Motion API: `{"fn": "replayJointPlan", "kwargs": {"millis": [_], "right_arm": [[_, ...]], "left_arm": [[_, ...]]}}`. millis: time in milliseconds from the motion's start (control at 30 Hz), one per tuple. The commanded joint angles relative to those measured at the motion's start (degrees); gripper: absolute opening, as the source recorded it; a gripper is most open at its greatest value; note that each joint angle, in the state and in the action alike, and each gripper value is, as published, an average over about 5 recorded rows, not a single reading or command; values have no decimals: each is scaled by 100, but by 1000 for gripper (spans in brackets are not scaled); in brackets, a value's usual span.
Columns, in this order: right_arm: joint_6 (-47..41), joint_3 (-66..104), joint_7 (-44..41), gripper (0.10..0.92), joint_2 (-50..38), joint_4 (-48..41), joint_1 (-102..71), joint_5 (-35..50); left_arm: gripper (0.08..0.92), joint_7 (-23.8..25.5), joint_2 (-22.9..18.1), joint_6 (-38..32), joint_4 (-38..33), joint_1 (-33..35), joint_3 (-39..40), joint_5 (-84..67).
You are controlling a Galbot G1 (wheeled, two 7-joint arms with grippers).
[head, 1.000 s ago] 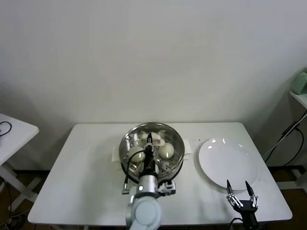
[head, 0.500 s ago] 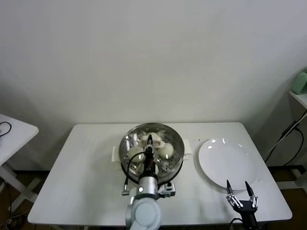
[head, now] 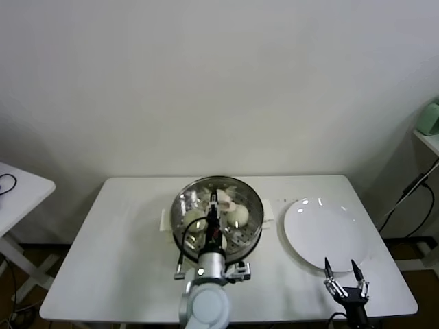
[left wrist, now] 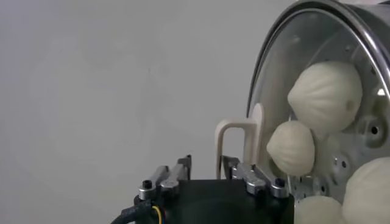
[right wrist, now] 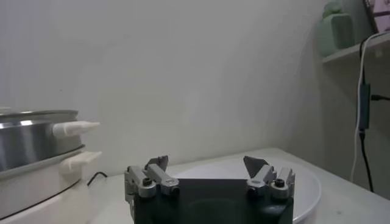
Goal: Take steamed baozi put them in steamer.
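My left hand (head: 215, 203) over the steamer (head: 186, 205), fingers parted above baozi (left wrist: 326, 96), right hand (head: 345, 275) open, idle by the plate (head: 322, 229) on the worktop (head: 123, 247)

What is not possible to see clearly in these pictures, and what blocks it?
1. How many baozi are in the steamer: in the head view the left arm covers its middle, and the left wrist view's edge cuts some off.
2. Whether the glass lid sits flat: the left wrist view, behind the left gripper with open jaws near the handle, shows only part.
3. The plate, near rim: the parked right gripper overlaps it.
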Motion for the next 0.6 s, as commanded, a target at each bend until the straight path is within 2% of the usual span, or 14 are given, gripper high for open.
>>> {"fn": "replayJointPlan", "kwargs": {"millis": [33,267,433,600], "right_arm": [[10,-5,2,823,3,-4,-2,-4],[23,-21,-14,823,27,-21,0,-15],[42,-17,-17,823,29,-52,-9,-23],[39,-14,-24,823,43,-67,-6,-35]], "left_arm": [[443,-45,22,-32,-85,66,4,-64],[641,28,175,-28,-554,261,21,-147],[799,35,443,-35,-1085,520,17,-295],[823,-15,771,-64,-1751,875,-73,-605]]}}
